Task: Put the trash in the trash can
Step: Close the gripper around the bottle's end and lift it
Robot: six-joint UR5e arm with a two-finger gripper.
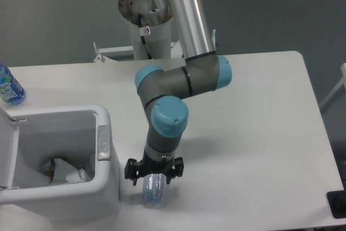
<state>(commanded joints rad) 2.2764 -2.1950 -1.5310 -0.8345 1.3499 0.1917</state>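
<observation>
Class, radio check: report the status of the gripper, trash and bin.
Gripper down over clear bottle, not gripping it yet. Crumpled wrapper already inside trash can, lid open. Nothing between bottle and can.

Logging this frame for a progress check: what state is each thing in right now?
trash can: lid open, swung to the left, crumpled white trash already inside.
crumpled wrapper: lying in the can.
clear plastic bottle: outside the can, on the table right of it, directly under the end effector.
end effector: down over the bottle; not gripping it yet.
blue-labelled water bottle: standing at the table's left edge, untouched.
table: bearing all of these.
</observation>
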